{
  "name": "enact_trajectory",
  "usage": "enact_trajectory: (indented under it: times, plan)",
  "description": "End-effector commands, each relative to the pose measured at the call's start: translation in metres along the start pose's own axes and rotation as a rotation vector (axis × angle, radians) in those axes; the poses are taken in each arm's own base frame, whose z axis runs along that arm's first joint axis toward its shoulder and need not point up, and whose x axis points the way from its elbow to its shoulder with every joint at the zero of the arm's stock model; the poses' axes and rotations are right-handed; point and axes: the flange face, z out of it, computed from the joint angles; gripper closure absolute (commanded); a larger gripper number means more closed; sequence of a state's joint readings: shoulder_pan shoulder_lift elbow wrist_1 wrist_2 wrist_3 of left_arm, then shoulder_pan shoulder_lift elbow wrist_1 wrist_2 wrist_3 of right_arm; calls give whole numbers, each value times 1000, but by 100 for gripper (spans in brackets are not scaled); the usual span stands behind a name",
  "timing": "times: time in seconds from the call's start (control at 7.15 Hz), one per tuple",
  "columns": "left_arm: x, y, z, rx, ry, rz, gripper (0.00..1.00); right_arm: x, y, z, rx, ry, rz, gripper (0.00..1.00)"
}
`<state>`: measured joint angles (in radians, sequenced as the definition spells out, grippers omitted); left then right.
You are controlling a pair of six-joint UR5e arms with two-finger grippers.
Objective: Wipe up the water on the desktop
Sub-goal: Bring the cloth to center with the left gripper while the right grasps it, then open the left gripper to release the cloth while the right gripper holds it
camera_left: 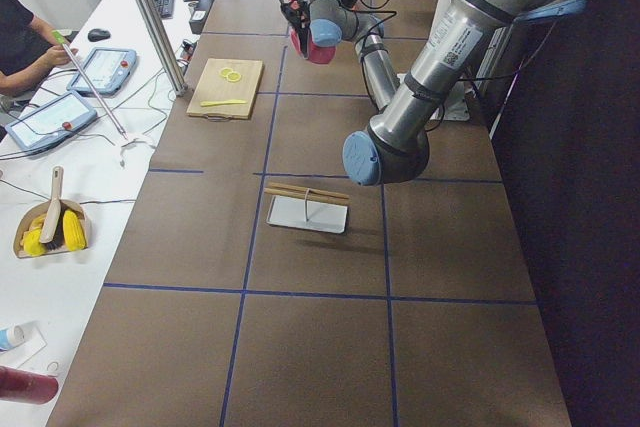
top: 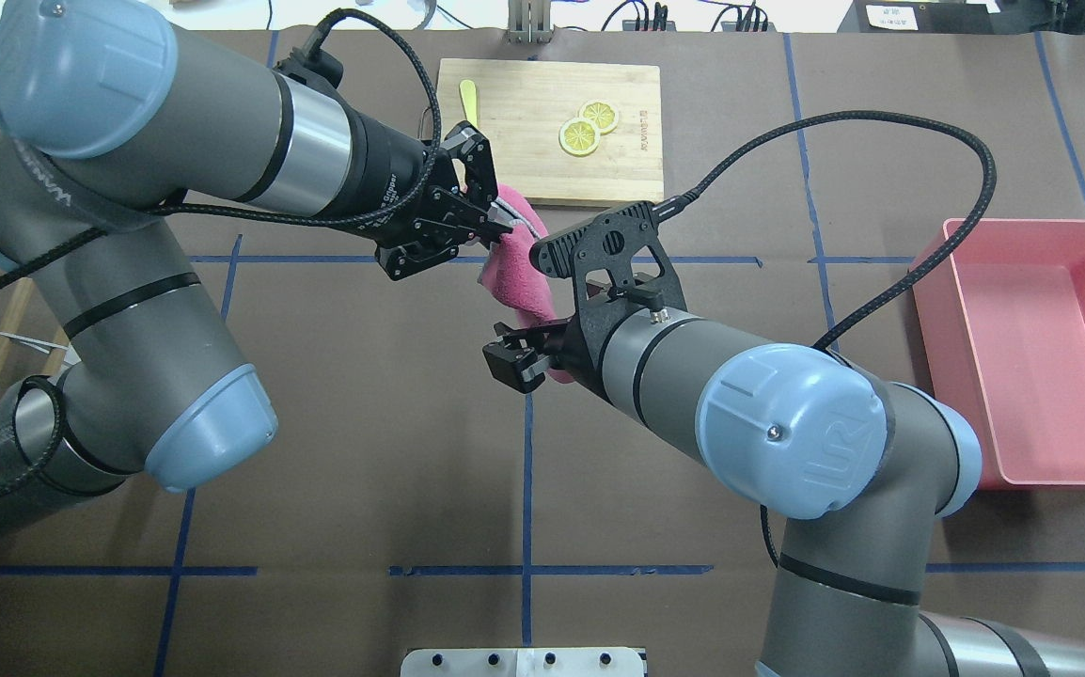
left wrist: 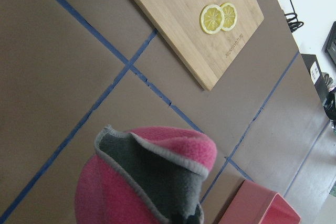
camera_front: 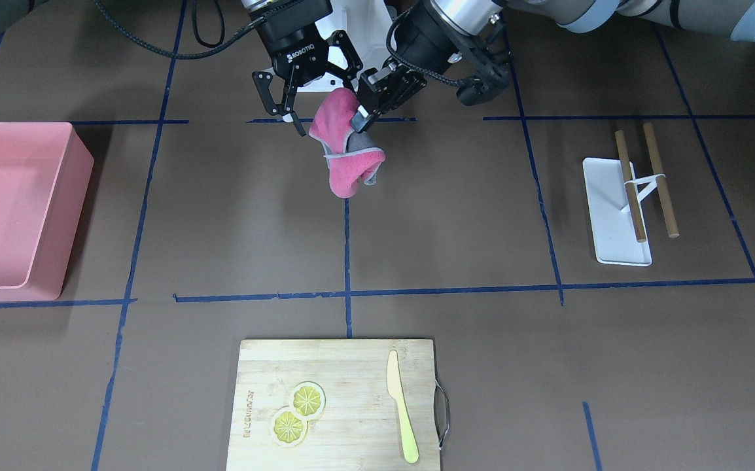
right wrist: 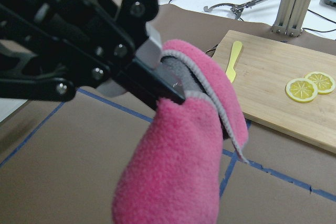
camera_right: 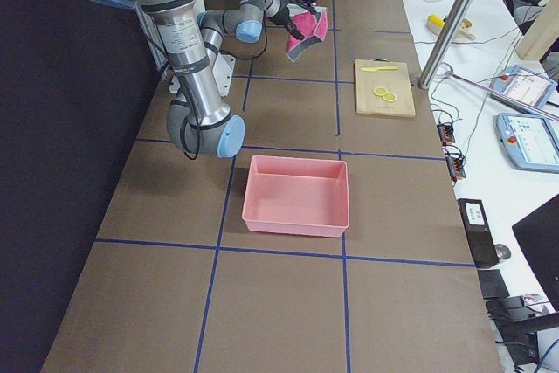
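A pink cloth (camera_front: 348, 163) with a grey lining hangs above the dark-brown desktop (camera_front: 449, 216), near the robot's base. My left gripper (camera_front: 359, 121) is shut on its upper edge; the right wrist view shows the black fingers (right wrist: 157, 80) pinching the cloth (right wrist: 178, 171). My right gripper (camera_front: 318, 104) stands open just beside the cloth, fingers spread wide. From overhead, the left gripper (top: 495, 230) holds the cloth (top: 519, 282) at its far end, and the right gripper (top: 519, 362) sits at the near end. I can make out no water on the desktop.
A pink bin (camera_front: 11, 209) stands at the robot's right end. A bamboo cutting board (camera_front: 338, 366) with two lemon slices (camera_front: 298, 412) and a yellow knife (camera_front: 402, 412) lies at the far edge. A white tray (camera_front: 610, 222) carries two sticks. A person (camera_left: 20, 32) sits beyond the table.
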<state>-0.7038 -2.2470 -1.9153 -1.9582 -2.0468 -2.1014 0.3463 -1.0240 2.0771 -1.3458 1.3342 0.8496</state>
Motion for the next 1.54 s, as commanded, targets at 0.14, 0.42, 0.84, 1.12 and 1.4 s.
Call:
enact_trajectory:
  times: [0.14, 0.42, 0.84, 1.12, 1.4]
  plan:
    - [6, 6, -2, -7, 10, 2, 100, -1, 4, 1, -4, -4, -2, 13]
    - [6, 4, 1, -4, 5, 1, 100, -2, 4, 0, -1, -7, 2, 75]
    - [5, 3, 4, -2, 2, 5, 100, -2, 1, -5, 9, -12, 19, 100]
    - [5, 2, 5, -1, 0, 13, 97, -1, 2, -5, 8, -11, 50, 100]
    - [4, 2, 4, -5, 2, 60, 1, -2, 1, -5, 9, -12, 57, 100]
